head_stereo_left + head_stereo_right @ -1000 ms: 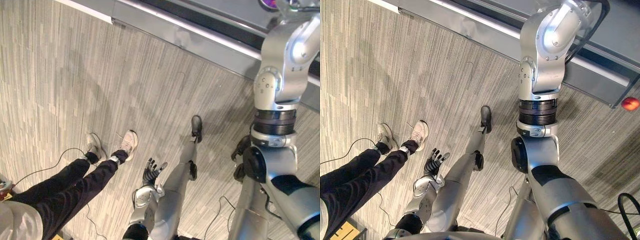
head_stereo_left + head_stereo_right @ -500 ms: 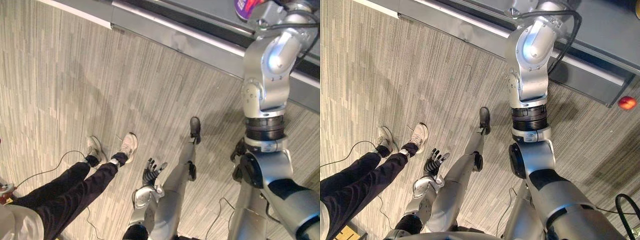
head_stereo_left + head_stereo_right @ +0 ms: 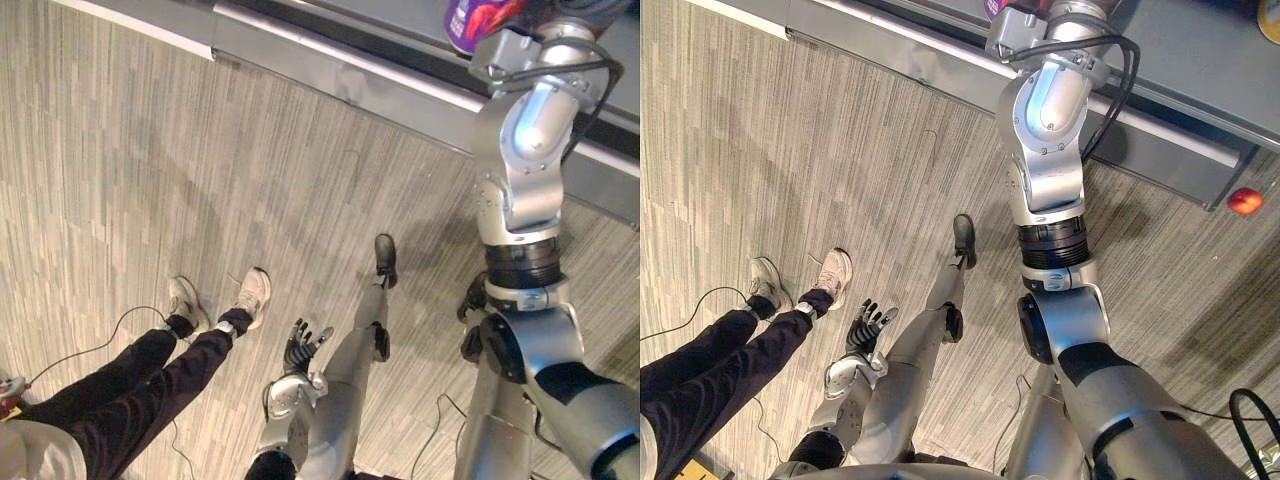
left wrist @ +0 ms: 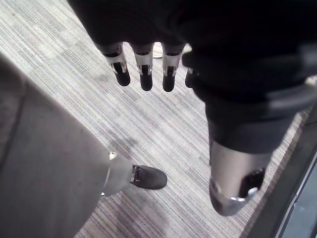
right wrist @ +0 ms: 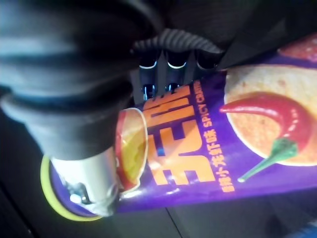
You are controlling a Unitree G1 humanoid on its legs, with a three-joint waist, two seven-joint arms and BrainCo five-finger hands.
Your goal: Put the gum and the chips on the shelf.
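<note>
Right wrist view: hand (image 5: pixel 87 179) grips chips (image 5: pixel 233 153)

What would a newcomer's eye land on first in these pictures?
The purple chips can stands out first, gripped in the right hand and held up at the grey shelf ahead. Next come a person's legs, in dark trousers and pale shoes, on the floor at the robot's left, near the open left hand hanging low.

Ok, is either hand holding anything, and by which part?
The right hand is curled round the purple chips can, gripping its side near the yellow-rimmed end. The left hand hangs open and empty.
</note>
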